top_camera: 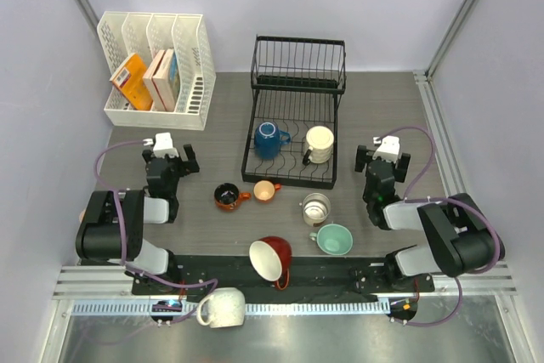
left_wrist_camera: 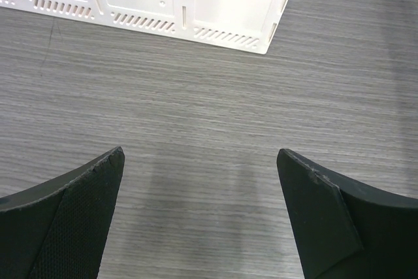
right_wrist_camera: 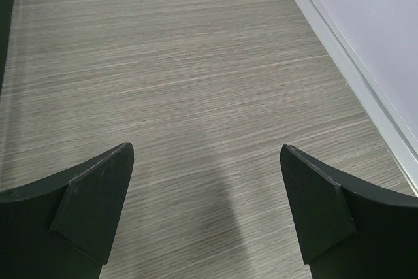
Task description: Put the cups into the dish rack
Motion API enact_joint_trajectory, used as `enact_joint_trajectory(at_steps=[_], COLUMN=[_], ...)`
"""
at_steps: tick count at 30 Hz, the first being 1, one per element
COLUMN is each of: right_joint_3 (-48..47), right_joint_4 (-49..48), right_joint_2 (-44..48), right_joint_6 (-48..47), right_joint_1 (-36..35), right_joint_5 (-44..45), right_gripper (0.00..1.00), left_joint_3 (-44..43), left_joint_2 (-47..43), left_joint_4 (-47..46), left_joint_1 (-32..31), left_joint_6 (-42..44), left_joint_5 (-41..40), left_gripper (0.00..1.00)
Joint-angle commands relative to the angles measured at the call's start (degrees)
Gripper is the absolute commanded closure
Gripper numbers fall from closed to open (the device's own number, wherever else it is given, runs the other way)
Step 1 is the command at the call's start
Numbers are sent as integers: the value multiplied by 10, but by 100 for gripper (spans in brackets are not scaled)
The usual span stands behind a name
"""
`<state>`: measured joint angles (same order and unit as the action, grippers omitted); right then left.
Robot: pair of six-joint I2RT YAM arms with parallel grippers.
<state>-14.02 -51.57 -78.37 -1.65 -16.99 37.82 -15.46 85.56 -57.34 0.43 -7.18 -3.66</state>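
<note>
Left pincer first: it is wide open and holds nothing, and it points away from me at the white file box. Only bare bench shows between its two fingers. The cup closest to it is the dark cup. That cup sits to the right of this pincer and a bit closer to me, so I think my left arm should take it. Its handle sticks out to the right and almost touches the peach cup just beside it. The dish rack stands behind these two, in the middle of the bench between my arms. A blue cup and a cream cup are already in its bottom part. Closer to me lie a red cup tipped on its side and a white cup down at the bench edge. Going on to the right, the steel cup and the teal cup sit in front of the rack. They are left of my right pincer and closer to me, so I think that arm gets them. The right pincer is wide open too, and it holds nothing.
</note>
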Motion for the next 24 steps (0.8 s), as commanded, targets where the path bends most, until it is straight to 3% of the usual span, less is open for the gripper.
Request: enact_joint_trajectory(at_steps=[1, 9, 15, 24], right_joint_3=[-5, -11, -25, -29], right_joint_4=[-107, -148, -97, -88], right_joint_2=[-29, -82, -75, -75], right_joint_6=[-11, 16, 64, 66], right_joint_1=[13, 50, 100, 101], right_joint_5=[22, 19, -49, -52], right_gripper=[0, 0, 0, 0], left_joint_3=[-17, -19, -22, -23], left_joint_2=[-2, -1, 0, 0], left_joint_4=[-18, -15, -9, -8], left_joint_1=[1, 1, 1, 1], left_joint_6=[7, 13, 13, 13], left_joint_5=[-13, 3, 2, 4], left_gripper=[0, 0, 1, 1])
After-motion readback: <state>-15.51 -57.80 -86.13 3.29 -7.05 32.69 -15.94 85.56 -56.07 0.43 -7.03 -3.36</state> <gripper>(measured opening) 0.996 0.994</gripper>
